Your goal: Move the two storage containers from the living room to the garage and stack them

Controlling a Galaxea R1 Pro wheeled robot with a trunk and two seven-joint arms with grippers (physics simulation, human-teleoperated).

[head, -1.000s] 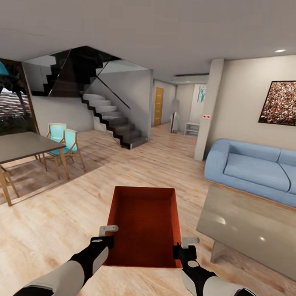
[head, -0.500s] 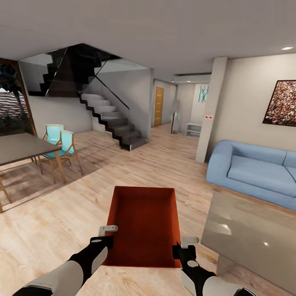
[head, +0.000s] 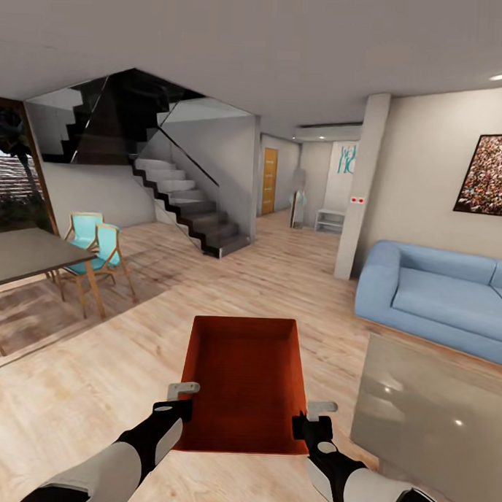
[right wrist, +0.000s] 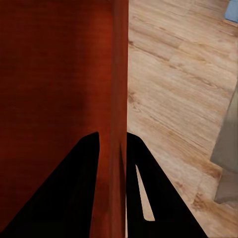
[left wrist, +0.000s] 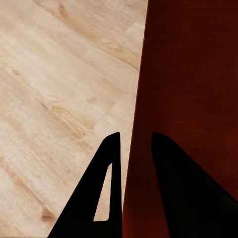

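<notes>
I carry one orange-red storage container [head: 244,382] level in front of me, above the light wood-plank floor of the living room. My left gripper [head: 182,400] is shut on its left wall near the close corner. In the left wrist view the left gripper [left wrist: 133,148] pinches that thin wall [left wrist: 136,124] between its black fingers. My right gripper [head: 311,416] is shut on the right wall. Its wrist view shows the right gripper [right wrist: 113,144] clamped astride the container's wall [right wrist: 119,74]. The container [left wrist: 193,79] is lidless and holds nothing.
A grey low table [head: 434,412] stands close on my right, with a blue sofa [head: 439,296] behind it. At the left are a dining table [head: 24,252] and turquoise chairs [head: 98,244]. Stairs [head: 187,204], a pillar [head: 362,190] and a hallway with an orange door [head: 269,180] lie ahead.
The whole view has shifted: the sofa, pillar and low table slid right and the dining table slid left. The container and both grippers hold the same pose.
</notes>
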